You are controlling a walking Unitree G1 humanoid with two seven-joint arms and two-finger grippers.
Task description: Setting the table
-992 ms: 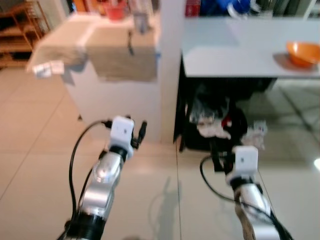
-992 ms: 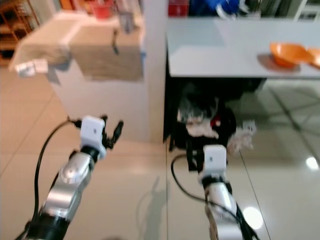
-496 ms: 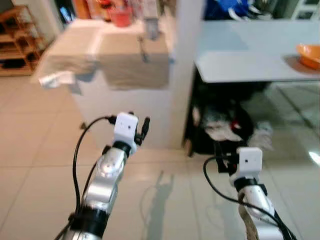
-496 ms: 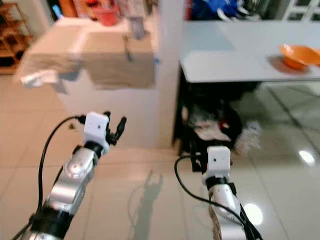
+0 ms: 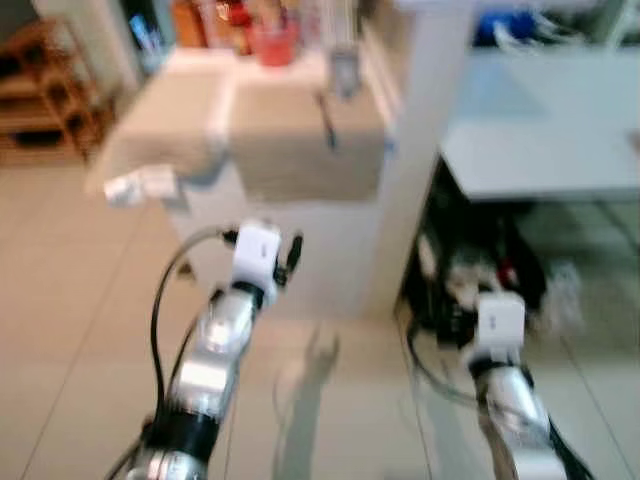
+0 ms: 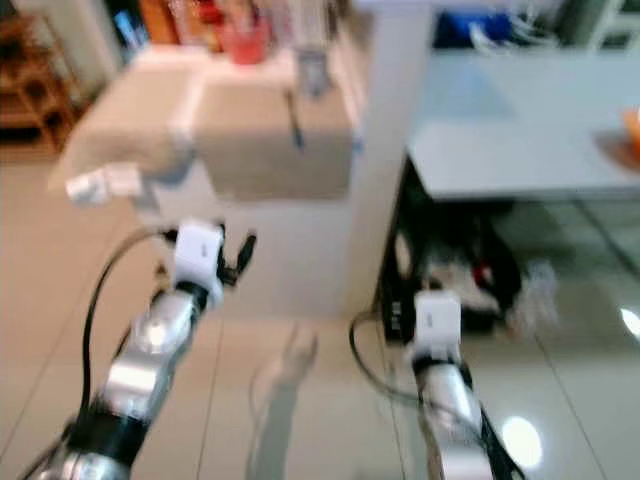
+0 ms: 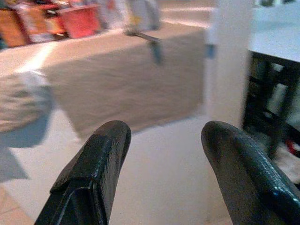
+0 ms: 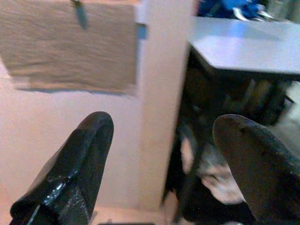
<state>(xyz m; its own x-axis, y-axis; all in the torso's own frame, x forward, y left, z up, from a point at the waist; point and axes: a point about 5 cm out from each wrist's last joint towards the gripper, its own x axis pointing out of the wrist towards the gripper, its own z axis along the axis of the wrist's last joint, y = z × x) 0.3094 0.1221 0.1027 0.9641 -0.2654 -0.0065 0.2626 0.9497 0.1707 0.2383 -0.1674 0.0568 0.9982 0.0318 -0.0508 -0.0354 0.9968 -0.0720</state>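
A white counter [image 5: 300,250] stands ahead, draped with a beige cloth [image 5: 300,140] that hangs over its front. On the cloth lies a dark utensil [image 5: 327,125]. A grey table [image 5: 540,150] is to the right, with an orange bowl [image 6: 634,125] at the picture's edge. My left gripper [image 5: 290,255] is raised before the counter's front, open and empty [image 7: 164,136]. My right gripper [image 8: 159,126] is held lower, in front of the table's underside, also open and empty. The picture is blurred.
A white pillar [image 5: 425,150] stands between counter and table. Dark clutter and bags [image 5: 490,280] lie under the table. A red cup [image 5: 275,45] and bottles stand at the counter's back. A wooden shelf [image 5: 50,80] is at far left. The tiled floor [image 5: 80,330] is open to the left.
The whole picture has slid to the right, so the camera has turned left; the orange bowl is now at the right edge. Both arms keep their pose, fingers still open.
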